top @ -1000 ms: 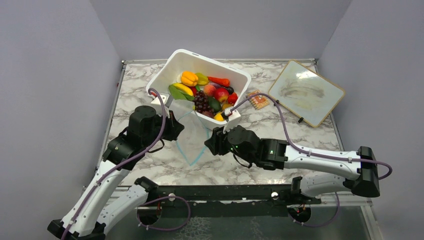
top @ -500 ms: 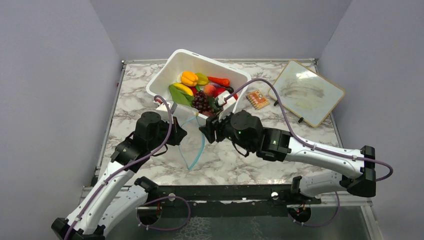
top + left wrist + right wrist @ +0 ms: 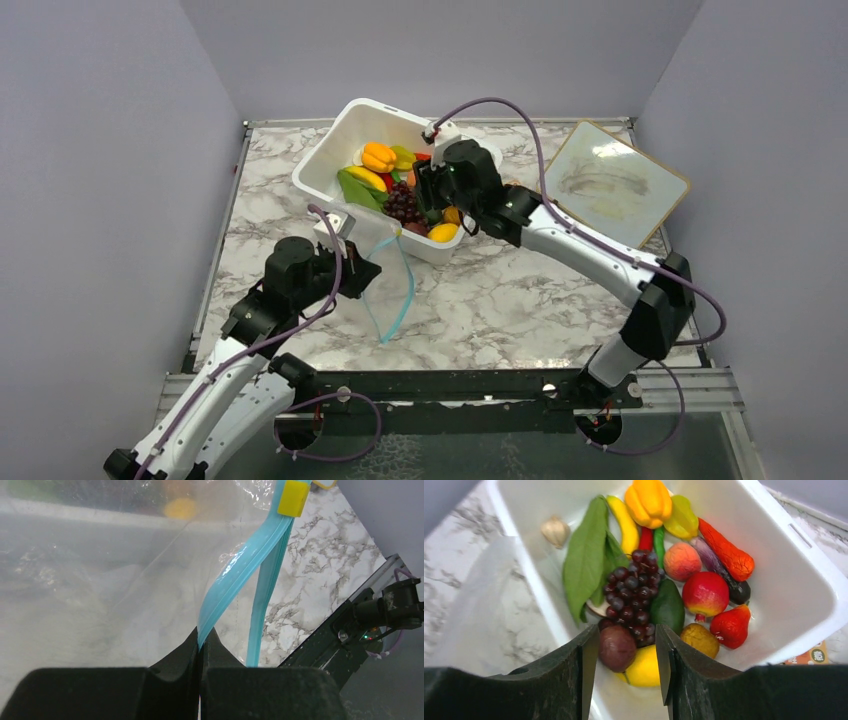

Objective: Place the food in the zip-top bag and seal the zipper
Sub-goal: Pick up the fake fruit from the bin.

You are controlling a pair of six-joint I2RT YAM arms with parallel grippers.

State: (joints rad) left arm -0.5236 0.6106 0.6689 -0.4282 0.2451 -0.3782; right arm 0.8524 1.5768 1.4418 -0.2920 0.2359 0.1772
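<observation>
The food lies in a white tub (image 3: 330,160): purple grapes (image 3: 631,590), a red apple (image 3: 705,592), a peach (image 3: 681,560), an orange pepper (image 3: 648,500), a carrot (image 3: 726,552) and green leaves (image 3: 584,555). My right gripper (image 3: 627,628) hangs open over the tub's near corner, with a dark purple round fruit (image 3: 616,647) in the tub below beside a yellow lemon (image 3: 644,669). The clear zip-top bag (image 3: 385,285) hangs in front of the tub. My left gripper (image 3: 202,632) is shut on its blue zipper (image 3: 235,570), below the yellow slider (image 3: 293,497).
A framed whiteboard (image 3: 612,185) lies at the back right of the marble table. A corner of an orange packet (image 3: 811,656) shows beyond the tub wall (image 3: 774,555). A garlic bulb (image 3: 556,530) sits in the tub's far corner. A black rail (image 3: 450,385) runs along the near edge.
My right arm has swung from beside the bag up and back over the tub. The left gripper kept its hold and shifted slightly, and the bag's mouth now hangs narrower.
</observation>
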